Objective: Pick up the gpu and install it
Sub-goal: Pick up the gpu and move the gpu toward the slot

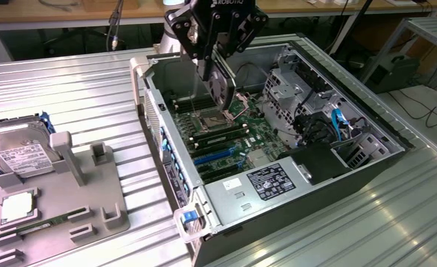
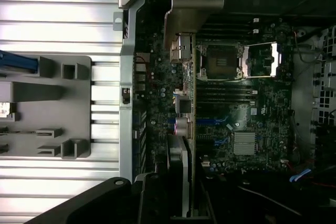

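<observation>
- Nearest in ext. view, on its left: grey parts holder (image 1: 62, 206) w/ hard drive (image 1: 21, 158) standing in it and a narrow green memory stick (image 1: 29, 227) lying flat. No gpu on the holder, so pick-up step judged done.
- Mid: open PC case (image 1: 203, 192) on its side, motherboard (image 1: 229, 136) exposed. Blue expansion slots (image 1: 218, 154) look unoccupied, nothing seated there.
- Above the board: the gpu (image 1: 222, 89) hangs upright, dark face to the cam, lower edge over the CPU socket (image 1: 211, 119) area. It seems clear of the board, not touching as far as I can tell.
- The gripper (image 1: 212, 58) is clamped on the gpu's top edge, fingers pinching both faces, card carried.
- Wrist cam: gpu (image 2: 185, 103) seen edge-on running across the board, pale bracket end toward the case wall, gripper (image 2: 177, 192) closed round it.
- Status est.: roughly halfway. Grasp + carry over the case done. Left: line-up w/ a slot and seating, not yet done.
- Can't tell which slot the card edge sits over.
</observation>
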### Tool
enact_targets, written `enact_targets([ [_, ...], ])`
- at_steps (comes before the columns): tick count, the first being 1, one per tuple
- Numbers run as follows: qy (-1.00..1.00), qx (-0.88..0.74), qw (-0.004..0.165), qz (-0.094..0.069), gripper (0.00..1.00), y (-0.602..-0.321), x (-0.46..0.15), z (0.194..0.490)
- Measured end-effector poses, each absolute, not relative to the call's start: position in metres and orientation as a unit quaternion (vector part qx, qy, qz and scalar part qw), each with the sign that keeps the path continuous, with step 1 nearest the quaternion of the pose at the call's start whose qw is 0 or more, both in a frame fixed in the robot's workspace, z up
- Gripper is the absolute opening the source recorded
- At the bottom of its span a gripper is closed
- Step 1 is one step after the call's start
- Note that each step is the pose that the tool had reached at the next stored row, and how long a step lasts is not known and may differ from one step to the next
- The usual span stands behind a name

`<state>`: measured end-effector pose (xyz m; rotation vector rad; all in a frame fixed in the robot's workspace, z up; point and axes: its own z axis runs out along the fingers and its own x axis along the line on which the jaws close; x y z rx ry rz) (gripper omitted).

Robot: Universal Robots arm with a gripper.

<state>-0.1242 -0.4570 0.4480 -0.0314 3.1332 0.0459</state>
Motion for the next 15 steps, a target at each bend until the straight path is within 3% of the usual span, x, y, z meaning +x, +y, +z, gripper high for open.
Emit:
enact_targets([
  [15,1.0,-0.01,0.004,0.015,0.28,-0.457,-0.104,0.448],
])
